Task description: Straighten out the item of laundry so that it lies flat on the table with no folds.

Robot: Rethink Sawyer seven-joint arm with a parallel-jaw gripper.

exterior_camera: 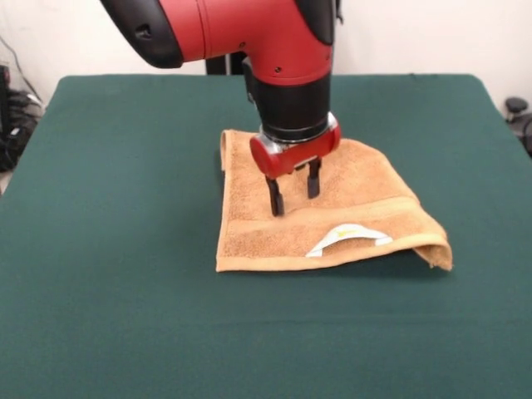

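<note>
Gripper (292, 192) is hanging centre frame with its two black fingers spread apart, gripping nothing, tips hovering at or just above the towel (258, 237). Lying mid-frame on the table (100, 249), that towel is showing a curled-up edge at its upper left, then the white label (347, 237) along the lower band, then a lifted, tucked-under corner (439, 252) at lower right. Pinching only that doubled corner and dragging it outward, low and slow, looks the best approach; snatching risks bunching the cloth.
</note>
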